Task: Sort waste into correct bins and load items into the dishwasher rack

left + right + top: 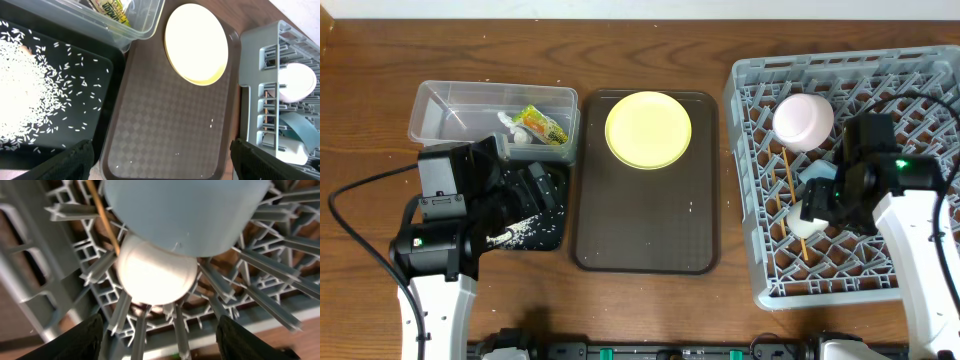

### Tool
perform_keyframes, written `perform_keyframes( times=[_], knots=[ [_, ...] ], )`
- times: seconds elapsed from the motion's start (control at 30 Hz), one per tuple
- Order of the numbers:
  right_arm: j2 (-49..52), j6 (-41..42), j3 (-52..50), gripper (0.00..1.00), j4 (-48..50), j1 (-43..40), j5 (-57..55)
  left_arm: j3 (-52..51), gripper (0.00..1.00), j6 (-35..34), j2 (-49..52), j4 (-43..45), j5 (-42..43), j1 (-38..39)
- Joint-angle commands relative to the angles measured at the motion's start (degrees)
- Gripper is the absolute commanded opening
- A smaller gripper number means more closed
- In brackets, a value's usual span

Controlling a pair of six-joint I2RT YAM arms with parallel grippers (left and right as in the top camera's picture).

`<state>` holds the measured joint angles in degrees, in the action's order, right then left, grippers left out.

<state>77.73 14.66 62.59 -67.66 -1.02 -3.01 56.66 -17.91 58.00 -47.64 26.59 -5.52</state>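
The left end effector (pixel 162 150) is hanging released over the shallow black rectangular tray (pixel 102 107), fingers spread with nothing between them. Loose white rice grains (pixel 20 95) are lying heaped in that tray.

The right end effector (pixel 160 320) is hovering released over the large grey plastic dishwasher rack (pixel 750 180), its fingers wide apart. Just beyond them the small white cup (pixel 157 275) is sitting among the pegs, with the light blue cup (pixel 190 210) touching it and the thin wooden chopsticks (pixel 792 190) lying alongside.

Between tray and rack, the flat brown serving tray (pixel 645 220) is carrying the round yellow-green plate (pixel 648 130) at its far end.

Farther back, the clear rectangular plastic tub (pixel 440 110) is holding the green-and-orange snack wrapper (pixel 545 125); its printing is too small to read. The white bowl with pinkish underside (pixel 803 118) is resting upside down in the rack.

The dark wood-grain desk (pixel 370 130) is carrying everything.
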Motion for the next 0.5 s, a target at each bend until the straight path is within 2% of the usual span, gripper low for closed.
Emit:
perform_keyframes(
  times=[0.0,0.4,0.47],
  knots=[
    [-0.20,0.81,-2.93,0.71,2.45,-0.85,0.04,0.24,0.90,0.74,-0.02,-0.02,-0.31,-0.24],
    [-0.20,2.73,-4.70,0.69,5.01,-0.85,-3.17,0.24,0.90,0.74,-0.02,-0.02,-0.31,-0.24],
    [-0.15,3.76,-5.16,0.74,5.84,-0.85,-3.19,0.24,0.90,0.74,-0.02,-0.02,-0.31,-0.26]
  ],
)
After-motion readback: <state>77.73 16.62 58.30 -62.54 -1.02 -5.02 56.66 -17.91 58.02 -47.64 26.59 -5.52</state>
